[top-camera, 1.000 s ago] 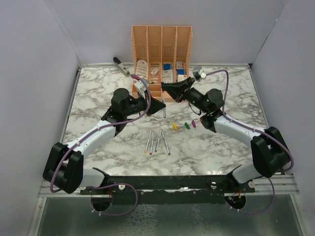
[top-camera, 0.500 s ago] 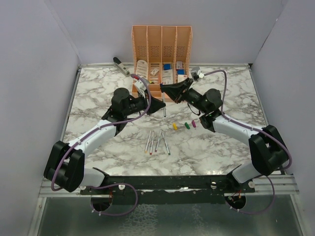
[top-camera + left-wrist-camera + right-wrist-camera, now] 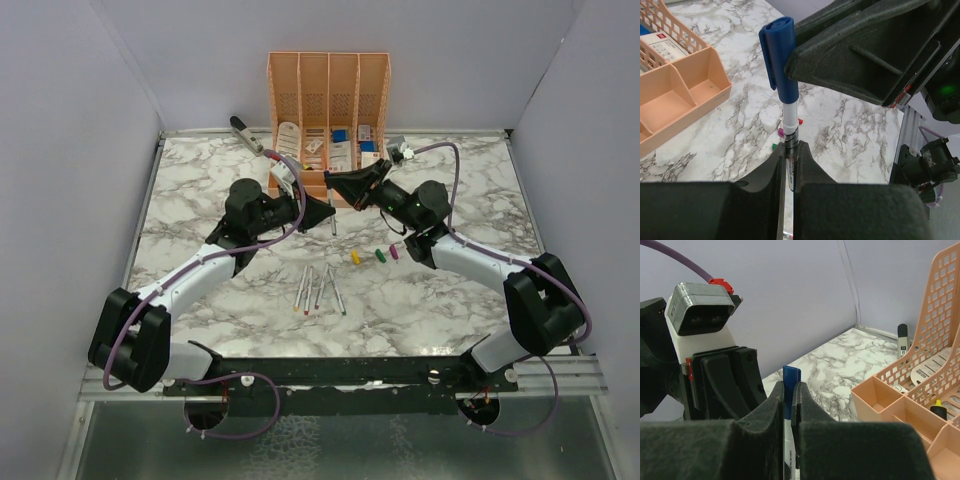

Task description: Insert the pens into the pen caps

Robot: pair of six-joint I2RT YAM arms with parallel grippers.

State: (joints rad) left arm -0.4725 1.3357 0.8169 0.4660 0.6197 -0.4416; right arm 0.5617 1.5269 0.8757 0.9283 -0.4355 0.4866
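My left gripper (image 3: 327,213) is shut on the lower barrel of a silver-grey pen (image 3: 790,125) and holds it upright above the table. The blue cap (image 3: 779,52) sits on the pen's top end. My right gripper (image 3: 336,182) is shut on that cap, which also shows in the right wrist view (image 3: 790,377) between its fingers. Several more pens (image 3: 320,288) lie side by side on the marble. Yellow (image 3: 355,257), green (image 3: 380,255) and purple (image 3: 394,253) caps lie in a row to their right.
A peach desk organiser (image 3: 328,90) stands at the back centre, just behind both grippers, with open trays at its front (image 3: 680,95). A grey marker (image 3: 245,133) lies at the back left. White walls close in three sides.
The right gripper has edged slightly toward the left gripper, with the blue cap still on the pen. The loose pens and caps have not moved.
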